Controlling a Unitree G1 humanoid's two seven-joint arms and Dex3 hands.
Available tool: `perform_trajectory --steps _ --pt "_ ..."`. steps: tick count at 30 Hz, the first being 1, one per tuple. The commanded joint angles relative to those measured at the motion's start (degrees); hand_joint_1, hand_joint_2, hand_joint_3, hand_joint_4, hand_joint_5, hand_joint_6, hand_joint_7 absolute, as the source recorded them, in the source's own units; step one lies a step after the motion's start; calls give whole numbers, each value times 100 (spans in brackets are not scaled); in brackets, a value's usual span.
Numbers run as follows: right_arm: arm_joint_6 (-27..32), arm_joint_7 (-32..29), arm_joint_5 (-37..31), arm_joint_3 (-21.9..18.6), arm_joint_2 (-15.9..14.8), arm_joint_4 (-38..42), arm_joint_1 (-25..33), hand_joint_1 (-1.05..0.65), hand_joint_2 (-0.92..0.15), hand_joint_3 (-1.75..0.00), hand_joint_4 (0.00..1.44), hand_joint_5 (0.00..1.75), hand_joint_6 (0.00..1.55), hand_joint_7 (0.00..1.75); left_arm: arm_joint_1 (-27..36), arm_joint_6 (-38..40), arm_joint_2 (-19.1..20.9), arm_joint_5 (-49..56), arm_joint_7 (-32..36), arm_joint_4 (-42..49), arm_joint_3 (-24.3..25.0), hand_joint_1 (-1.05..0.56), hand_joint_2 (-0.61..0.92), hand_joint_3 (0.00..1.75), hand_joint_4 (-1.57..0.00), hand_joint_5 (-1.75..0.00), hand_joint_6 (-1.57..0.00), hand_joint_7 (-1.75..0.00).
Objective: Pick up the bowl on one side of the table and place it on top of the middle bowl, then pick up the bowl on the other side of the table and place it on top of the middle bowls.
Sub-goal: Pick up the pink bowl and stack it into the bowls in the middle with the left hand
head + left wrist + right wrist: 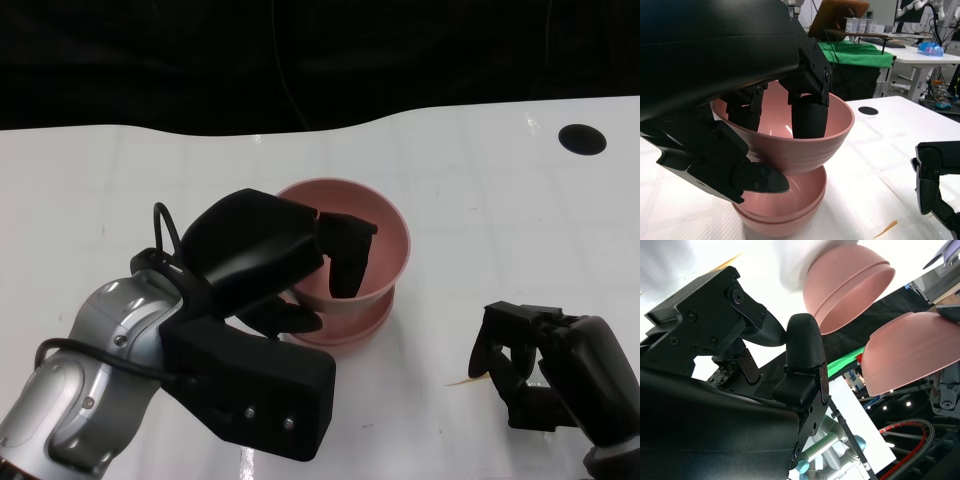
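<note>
Left hand has the top bowl pinched at the rim, fingers inside and thumb on the outer wall. The bowl hangs just above the stack, a bit tilted, not seated yet afaict. Stack looks like two bowls already nested on the counter. Bowls look like thin hard plastic imo: light, stiff, smooth, so prob slippery. Rim pinch is the only real place to hold one, since the walls are too round. Right hand hovers over the counter well off from the stack, fingers curled in, holding nothing.
</note>
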Motion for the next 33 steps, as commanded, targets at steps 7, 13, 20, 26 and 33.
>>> perform_trajectory --steps 7,13,20,26,33 --pt "-7 21 74 -65 -100 -17 80 -16 -42 -138 92 175 71 164 97 -183 33 -32 271 206 68 -9 64 77 -78 -175 -62 -175" --pt "-18 -17 38 -46 -78 -6 69 -15 -41 -139 92 175 72 164 95 -238 25 -59 314 292 64 -10 61 83 -78 -175 -61 -174" --pt "-19 -125 -48 -25 -78 50 33 -17 -42 -139 92 175 72 163 42 -470 -35 -13 579 583 20 -9 57 88 -80 -175 -63 -175" --pt "37 -135 -61 -15 -46 19 37 -17 -42 -138 92 175 72 163 43 -572 -58 -33 628 750 33 -9 55 95 -79 -175 -62 -175" --pt "80 -136 -49 7 15 22 30 -17 -43 -137 92 175 72 163 -8 -872 -70 -66 810 1184 14 -7 55 94 -78 -175 -61 -175"
